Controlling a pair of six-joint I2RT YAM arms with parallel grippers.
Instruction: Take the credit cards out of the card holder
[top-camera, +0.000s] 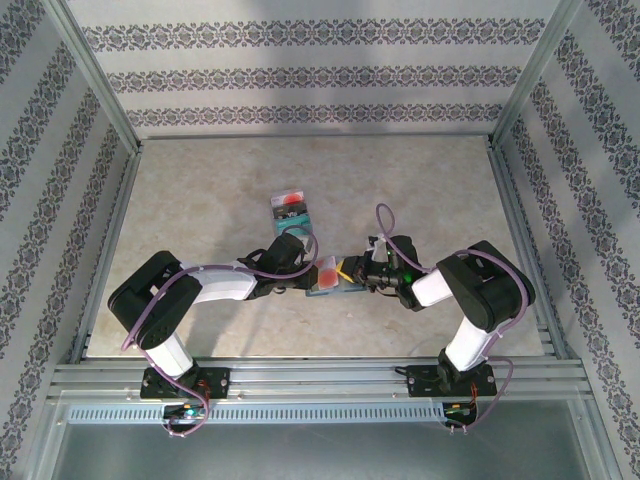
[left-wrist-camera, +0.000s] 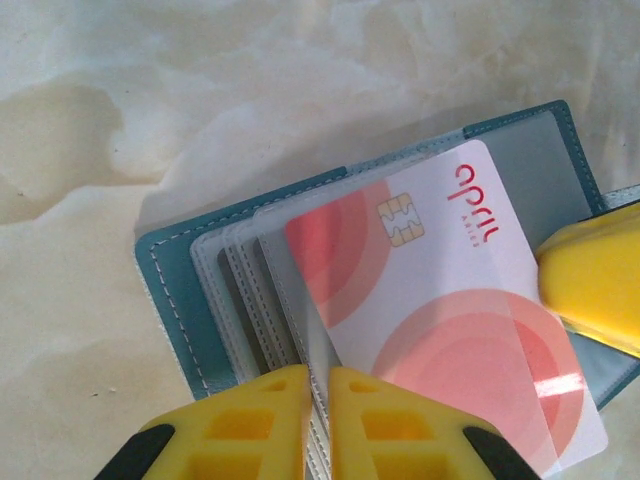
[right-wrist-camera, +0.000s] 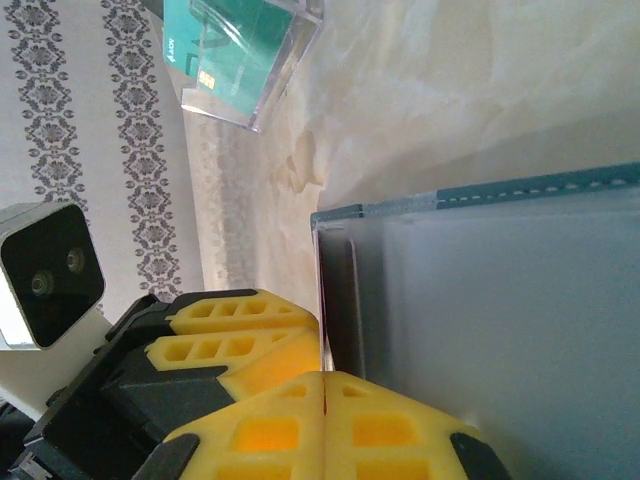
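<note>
The card holder (top-camera: 332, 287) lies open on the table between my two grippers; its blue-teal cover (left-wrist-camera: 170, 290) and clear inner sleeves face the left wrist camera. A red-and-white credit card (left-wrist-camera: 440, 330) sticks partway out of a sleeve. My left gripper (left-wrist-camera: 318, 385) is shut on the edge of the clear sleeves. My right gripper (right-wrist-camera: 324, 385) is shut on the card's thin far edge, and one of its yellow fingers (left-wrist-camera: 595, 285) overlaps that edge. The holder's grey inner leaf (right-wrist-camera: 500, 300) is close in front of the right wrist camera. From above, the left gripper (top-camera: 300, 283) and right gripper (top-camera: 352, 272) flank the holder.
A clear plastic tray (top-camera: 292, 208) behind the holder contains a teal-green card (right-wrist-camera: 235, 45) and a red one. Patterned walls and metal rails enclose the marbled tabletop (top-camera: 200, 190). The left gripper's yellow fingers (right-wrist-camera: 240, 325) sit close beside the right gripper.
</note>
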